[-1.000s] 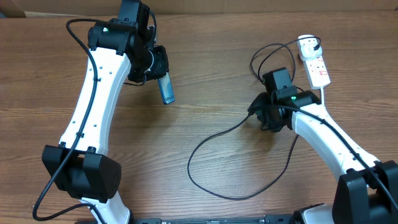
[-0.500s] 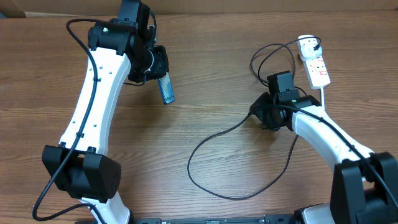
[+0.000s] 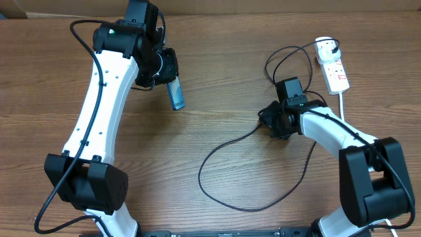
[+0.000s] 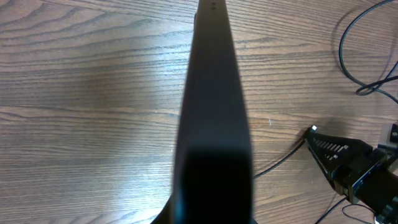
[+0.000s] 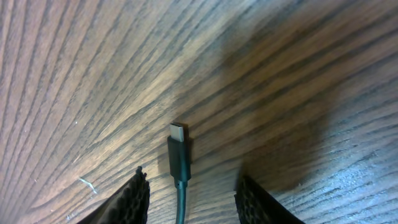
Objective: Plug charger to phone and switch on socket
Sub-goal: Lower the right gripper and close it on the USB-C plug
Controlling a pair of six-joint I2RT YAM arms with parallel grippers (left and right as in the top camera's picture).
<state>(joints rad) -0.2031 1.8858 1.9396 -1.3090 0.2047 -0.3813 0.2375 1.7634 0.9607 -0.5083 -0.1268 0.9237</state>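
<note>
My left gripper [image 3: 168,80] is shut on the phone [image 3: 176,93] and holds it on edge above the table at the upper left; in the left wrist view the phone's dark edge [image 4: 211,124] fills the middle. The charger cable [image 3: 223,146] loops over the table's middle. Its connector tip [image 5: 178,152] lies on the wood between the open fingers of my right gripper [image 5: 189,196]. In the overhead view my right gripper [image 3: 268,118] hides that tip. The black plug [image 3: 337,46] sits in the white socket strip [image 3: 334,71] at the upper right.
The strip's thick white cord [image 3: 343,102] runs down beside my right arm. The right gripper's tip [image 4: 336,152] shows at the right of the left wrist view. More cable loops [image 3: 286,59] lie left of the strip.
My right gripper has shifted slightly left and its wrist has turned, staying over the connector tip. The left arm and the phone have not moved.
</note>
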